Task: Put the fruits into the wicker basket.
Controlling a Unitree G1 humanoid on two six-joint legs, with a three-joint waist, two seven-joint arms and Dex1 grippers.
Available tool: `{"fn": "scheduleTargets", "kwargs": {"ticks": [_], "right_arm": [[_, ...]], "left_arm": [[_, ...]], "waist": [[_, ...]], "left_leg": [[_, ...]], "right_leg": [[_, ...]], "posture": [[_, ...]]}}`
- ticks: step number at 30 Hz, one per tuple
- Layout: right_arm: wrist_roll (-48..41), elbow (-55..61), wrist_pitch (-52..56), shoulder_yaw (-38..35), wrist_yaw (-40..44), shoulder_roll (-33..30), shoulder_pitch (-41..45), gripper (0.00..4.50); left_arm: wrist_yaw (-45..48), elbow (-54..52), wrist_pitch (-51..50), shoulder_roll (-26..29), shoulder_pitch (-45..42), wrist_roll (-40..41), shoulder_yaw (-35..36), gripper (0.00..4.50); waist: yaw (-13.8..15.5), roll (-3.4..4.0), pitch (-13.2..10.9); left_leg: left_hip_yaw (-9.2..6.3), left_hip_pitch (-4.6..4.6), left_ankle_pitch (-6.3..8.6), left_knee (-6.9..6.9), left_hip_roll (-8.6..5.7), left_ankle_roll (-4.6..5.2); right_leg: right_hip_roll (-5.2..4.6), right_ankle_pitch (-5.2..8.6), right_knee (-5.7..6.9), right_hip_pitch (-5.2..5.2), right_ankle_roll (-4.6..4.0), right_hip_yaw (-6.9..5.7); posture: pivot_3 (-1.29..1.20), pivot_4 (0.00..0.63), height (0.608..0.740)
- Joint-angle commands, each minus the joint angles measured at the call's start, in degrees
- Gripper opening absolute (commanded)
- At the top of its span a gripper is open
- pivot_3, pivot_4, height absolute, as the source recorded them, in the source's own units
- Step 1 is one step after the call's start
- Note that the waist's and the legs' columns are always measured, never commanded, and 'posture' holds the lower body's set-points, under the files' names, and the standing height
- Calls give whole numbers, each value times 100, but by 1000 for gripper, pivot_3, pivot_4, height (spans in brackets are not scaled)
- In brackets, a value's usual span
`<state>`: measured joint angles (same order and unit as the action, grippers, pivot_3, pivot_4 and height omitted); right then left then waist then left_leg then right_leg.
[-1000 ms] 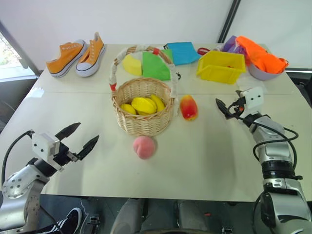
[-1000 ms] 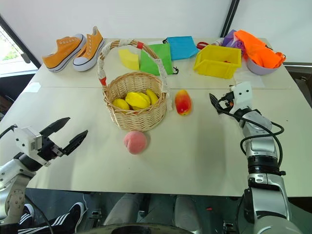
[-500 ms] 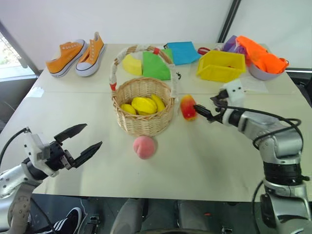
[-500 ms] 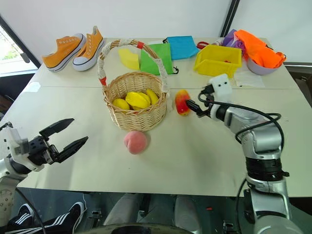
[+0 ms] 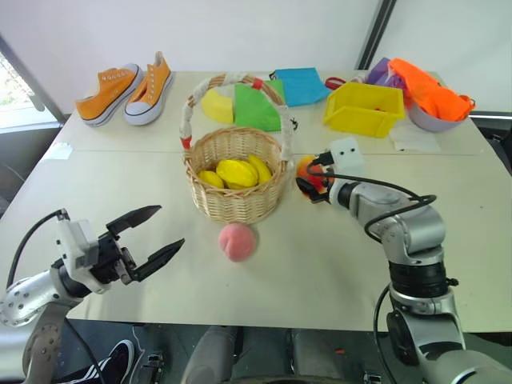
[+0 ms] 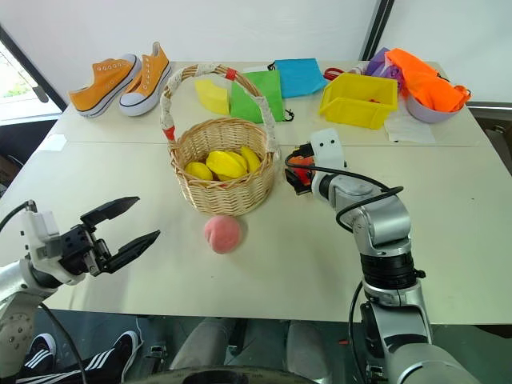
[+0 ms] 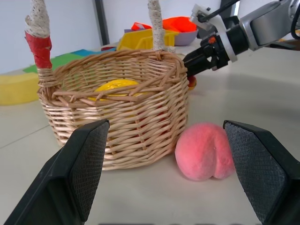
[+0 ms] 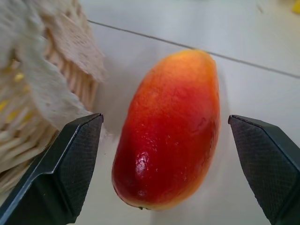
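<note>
The wicker basket (image 5: 237,205) stands mid-table with yellow pieces (image 5: 236,170) inside. A pink peach (image 5: 237,241) lies on the table just in front of it. The red-orange mango (image 8: 171,131) lies beside the basket's right wall. My right gripper (image 5: 309,185) is open, with one finger on each side of the mango and a gap on both sides. Near the front left table edge, my left gripper (image 5: 170,226) is open and empty, pointing toward the peach (image 7: 205,151) and basket (image 7: 117,122) from a short way off.
Orange sneakers (image 5: 128,92) sit at the back left. Green (image 5: 256,108) and blue (image 5: 300,86) pieces lie behind the basket. A yellow plastic bin (image 5: 364,108) and a bowl with orange cloth (image 5: 432,100) stand at the back right.
My right gripper swung left across the table and now straddles the mango. My left gripper shifted a little to the right, toward the peach. The fruits and basket stayed put.
</note>
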<state>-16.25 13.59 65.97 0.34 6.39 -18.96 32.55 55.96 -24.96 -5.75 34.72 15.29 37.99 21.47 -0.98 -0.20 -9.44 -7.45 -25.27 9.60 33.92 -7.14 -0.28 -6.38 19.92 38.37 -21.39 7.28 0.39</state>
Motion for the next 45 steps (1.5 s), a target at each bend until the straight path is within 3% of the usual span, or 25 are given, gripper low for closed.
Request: {"fn": "scheduleTargets", "kwargs": {"ticks": [1, 8, 11, 13, 19, 22, 28, 32, 35, 37, 41, 45], "right_arm": [[215, -19, -168, 25, -70, 5, 54, 4457], [356, -390, -406, -155, -133, 220, 9, 4457], [404, -402, -528, -130, -43, 168, -27, 3637], [375, -352, -526, -168, 32, 156, -29, 2734], [304, -223, -605, -427, 325, -69, -35, 2734], [-50, -89, -1041, -864, 1046, -559, -116, 2734], [-1109, 296, -1886, -1511, 3365, -1855, -907, 2734], [-2270, 995, -1353, -1792, 4573, -2624, -1483, 2734], [-2796, 1390, -894, -1698, 4836, -3009, -1645, 2734], [-3001, 1652, -865, -1477, 4629, -2841, -1414, 2734], [-3043, 1856, -754, -736, 3563, -1792, -237, 2734], [-1847, 1191, -1211, 358, 2844, -1106, 962, 2734]], "left_arm": [[-47, -149, 140, -38, -22, -45, 18, 4190], [-98, -97, 198, -119, -60, -127, -16, 4190], [-99, -56, 220, -114, -84, -139, -14, 4190], [-98, -34, 224, -106, -91, -142, -13, 4190], [-104, 74, 262, -122, -150, -201, -25, 4190], [-95, 145, 305, -145, -160, -230, -7, 4190], [-233, 492, 437, -344, -317, -192, 115, 4190], [-354, 607, 635, -480, -325, -358, 119, 4190], [-340, 690, 664, -418, -396, -356, 141, 4190], [-325, 711, 675, -380, -412, -349, 172, 4190], [-344, 782, 757, -338, -360, -392, 282, 4190], [-382, 975, 874, -275, -324, -429, 486, 4190]], "waist": [[-3, 0, 0], [-9, 1, 0], [-2, 1, 0], [-10, 1, 0], [-5, 1, -1], [25, 3, -2], [24, 3, -2], [-17, 4, -3], [5, 2, -4], [4, 0, -3], [-37, -1, -3], [11, -8, 0]], "left_leg": [[0, 0, 0, 0, 0, 0], [0, 1, 0, 0, 1, 0], [0, 1, 0, 0, 0, 0], [0, 1, 0, 0, 0, 0], [0, 1, 0, 0, 1, 0], [1, 0, 0, 0, -1, 0], [1, -1, 5, 1, 0, 8], [5, -2, 5, 1, 3, 9], [5, -3, 6, 3, 6, 10], [5, -3, 8, 5, 6, 13], [8, -5, 9, 6, 7, 14], [7, -8, 9, 0, 7, 13]], "right_leg": [[0, 0, 0, 0, 0, 0], [2, 0, 2, 0, 0, 0], [2, 0, 2, 0, 0, 0], [2, 0, 2, 0, 1, 0], [2, 0, 3, 0, 1, 0], [1, 0, -1, 1, 1, 0], [-1, -1, -12, 11, 2, -6], [-2, -1, -11, 30, 2, -5], [-2, 0, -12, 28, 1, -6], [-4, 1, -19, 12, -1, -6], [-5, 5, -22, 4, -12, -2], [-5, 1, -21, -4, -5, -2]], "posture": [[0, 150, 740], [0, 150, 740], [0, 150, 740], [0, 150, 740], [0, 150, 740], [0, 150, 740], [0, 150, 740], [0, 150, 740], [0, 150, 740], [0, 150, 740], [0, 150, 740], [0, 150, 740]]}}
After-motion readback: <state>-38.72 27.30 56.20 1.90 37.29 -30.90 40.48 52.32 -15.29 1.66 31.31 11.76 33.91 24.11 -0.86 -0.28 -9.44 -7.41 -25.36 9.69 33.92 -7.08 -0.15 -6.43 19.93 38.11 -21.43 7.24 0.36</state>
